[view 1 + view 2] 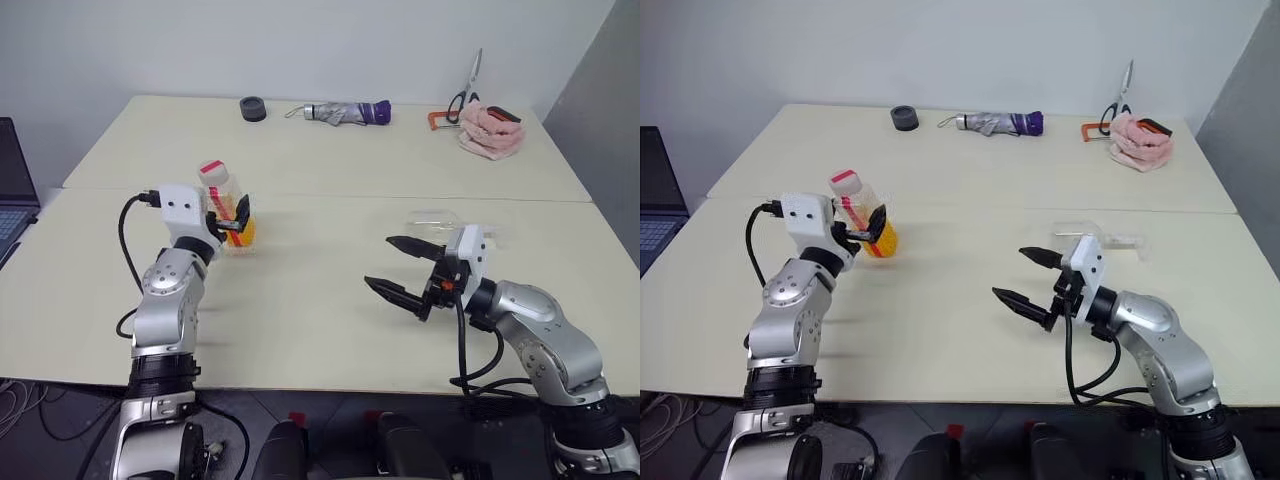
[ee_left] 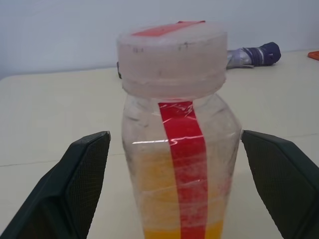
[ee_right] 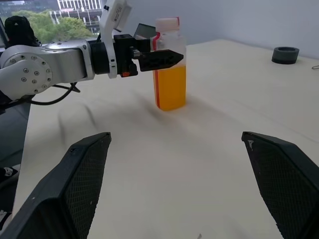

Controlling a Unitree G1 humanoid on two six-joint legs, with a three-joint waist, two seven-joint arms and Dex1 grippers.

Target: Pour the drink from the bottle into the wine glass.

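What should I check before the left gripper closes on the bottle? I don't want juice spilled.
1. Left gripper open: ok, a finger stands on each side of the bottle, with a gap on both sides.
2. Bottle upright on the table: ok.
3. Cap on: ok for lifting, not ok for pouring; it must come off first.
4. Drink level: ok, well below the neck.
5. Wine glass: not ok, it looks to be lying on its side behind the right gripper.
6. Right gripper free: ok, open and holding nothing.
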